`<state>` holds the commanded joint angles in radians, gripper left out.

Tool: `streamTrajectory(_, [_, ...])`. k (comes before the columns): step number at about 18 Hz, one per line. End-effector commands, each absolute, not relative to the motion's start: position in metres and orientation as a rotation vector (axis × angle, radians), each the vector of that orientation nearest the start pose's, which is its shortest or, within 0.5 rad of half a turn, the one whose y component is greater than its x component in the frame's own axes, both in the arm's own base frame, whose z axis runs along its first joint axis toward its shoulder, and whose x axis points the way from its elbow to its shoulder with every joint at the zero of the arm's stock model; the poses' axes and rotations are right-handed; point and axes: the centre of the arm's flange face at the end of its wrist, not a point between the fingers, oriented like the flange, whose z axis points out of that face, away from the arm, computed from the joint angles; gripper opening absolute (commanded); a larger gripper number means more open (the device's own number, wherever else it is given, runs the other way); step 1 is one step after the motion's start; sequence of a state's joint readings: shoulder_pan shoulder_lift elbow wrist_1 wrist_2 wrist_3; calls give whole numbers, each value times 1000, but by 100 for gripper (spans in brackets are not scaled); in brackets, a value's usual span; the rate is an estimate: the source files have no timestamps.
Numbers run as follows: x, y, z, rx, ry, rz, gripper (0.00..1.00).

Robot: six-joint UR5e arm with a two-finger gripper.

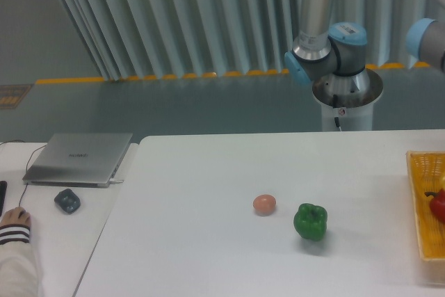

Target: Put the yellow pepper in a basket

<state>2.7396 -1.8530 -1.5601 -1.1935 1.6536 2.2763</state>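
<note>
The yellow-orange mesh basket (pixel 425 199) sits at the table's right edge, cut off by the frame. A red pepper (pixel 438 204) lies inside it. The yellow pepper is out of view. The gripper is also out of view past the right edge; only the arm's upper links and base (pixel 341 53) show at the back right.
A green bell pepper (pixel 310 221) and a small pinkish round object (pixel 264 204) rest near the middle of the white table (pixel 208 241). On the left stand a closed laptop (pixel 80 157), a dark small object (pixel 67 200), and a person's hand (pixel 14 219).
</note>
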Motion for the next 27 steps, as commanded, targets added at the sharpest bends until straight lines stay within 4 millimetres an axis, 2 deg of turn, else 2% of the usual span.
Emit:
streamTrajectory(3, [-519,342,371,-2730,1744,136,47])
streamTrajectory(7, [-519,339,367,-2730,1742,125,52])
streamTrajectory(8, [-522,336,367,-2735,1733,133,68])
streamTrajectory(9, [-522,337,368,-2736,1733,137,100])
streamTrajectory(17, [-523,340,378,-2750,1679,174,100])
streamTrajectory(19, [-519,348,383,-2776,1603,195,100])
streamTrajectory(22, [-512,356,383,-2784,1582,195,100])
streamTrajectory(25, [-499,374,385,-2769,1602,208,100])
streamTrajectory(27, [-485,391,386,-2818,1492,214,100])
